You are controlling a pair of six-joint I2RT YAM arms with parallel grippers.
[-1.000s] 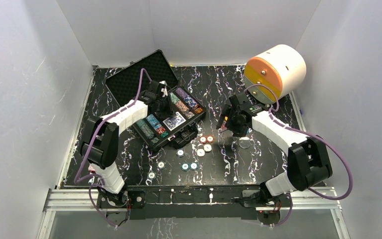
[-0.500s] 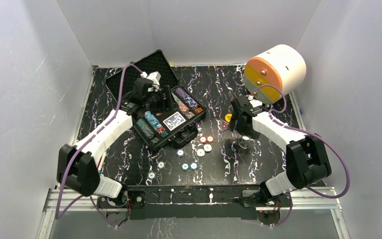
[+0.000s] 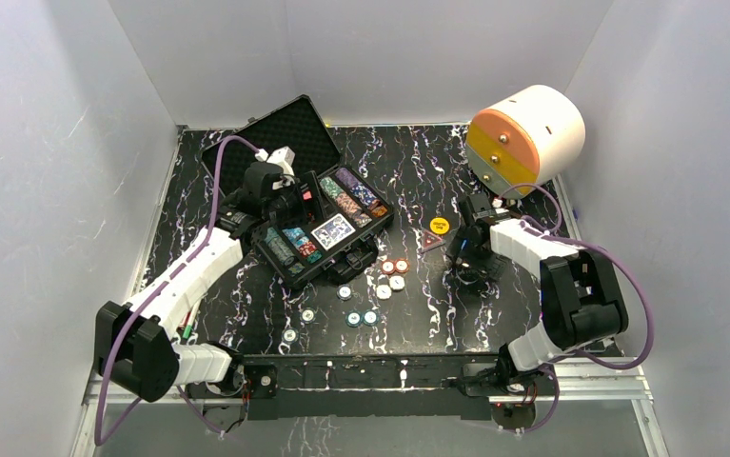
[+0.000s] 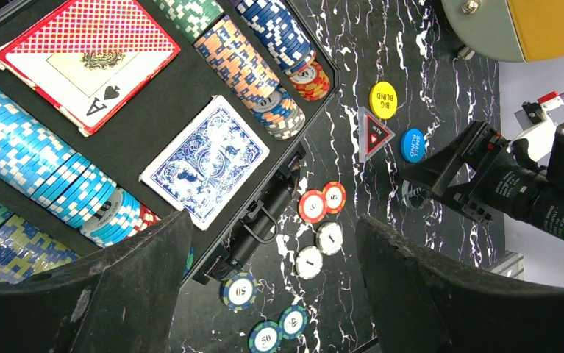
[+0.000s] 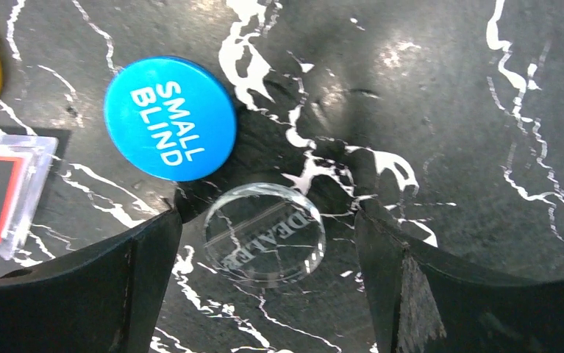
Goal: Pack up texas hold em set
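My top camera looks down from high behind over the whole table (image 3: 418,162). My left wrist view faces down from well above the open case (image 4: 154,110) and shares the blue button (image 4: 412,144) with my right wrist view, which sits close above the table.

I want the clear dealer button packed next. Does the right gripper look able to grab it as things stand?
Probably yes. The right gripper is open and hangs right over the clear dealer button, one finger on either side, nothing between. The blue small blind button lies close but apart.
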